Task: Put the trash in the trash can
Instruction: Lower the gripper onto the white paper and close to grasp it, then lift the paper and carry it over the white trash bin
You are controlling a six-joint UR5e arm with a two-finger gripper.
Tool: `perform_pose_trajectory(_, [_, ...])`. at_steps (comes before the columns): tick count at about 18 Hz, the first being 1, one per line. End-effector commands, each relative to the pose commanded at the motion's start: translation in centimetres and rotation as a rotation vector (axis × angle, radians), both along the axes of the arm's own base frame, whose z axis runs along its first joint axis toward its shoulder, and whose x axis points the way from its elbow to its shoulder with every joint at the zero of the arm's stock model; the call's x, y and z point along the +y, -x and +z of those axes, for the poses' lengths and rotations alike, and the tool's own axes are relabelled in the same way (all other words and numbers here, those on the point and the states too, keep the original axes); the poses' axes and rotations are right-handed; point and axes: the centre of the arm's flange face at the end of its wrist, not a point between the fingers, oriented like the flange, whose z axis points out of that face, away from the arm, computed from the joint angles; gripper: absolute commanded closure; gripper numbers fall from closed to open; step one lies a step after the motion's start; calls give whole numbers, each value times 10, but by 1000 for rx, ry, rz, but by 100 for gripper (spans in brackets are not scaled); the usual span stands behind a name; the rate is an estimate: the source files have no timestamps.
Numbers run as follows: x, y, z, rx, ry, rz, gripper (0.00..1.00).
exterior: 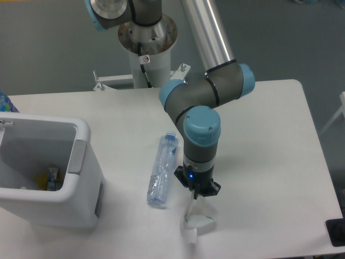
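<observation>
A crushed clear plastic bottle (161, 171) with a blue cap lies on the white table, left of my gripper. My gripper (195, 195) points down and is shut on the top of the crumpled white paper slip (195, 221), which hangs and curls below the fingers near the table's front edge. The trash can (81, 162), a large white bin with a grey panel, stands at the left; some items lie inside it.
The robot's base column (146, 43) rises at the back of the table. A blue object (5, 102) shows at the far left edge. A dark object (335, 232) sits at the front right corner.
</observation>
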Motion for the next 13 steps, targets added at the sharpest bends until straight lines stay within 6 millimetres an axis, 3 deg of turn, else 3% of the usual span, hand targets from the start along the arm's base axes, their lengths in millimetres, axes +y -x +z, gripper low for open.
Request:
perform_pose_trajectory(3, [6,9,25,1,-70,22,100])
perform_pose_trajectory(5, [10,9,53,-20,-157,43,100])
perform_pose_trajectory(13, [-5,-54,186,-53,-423,58,100])
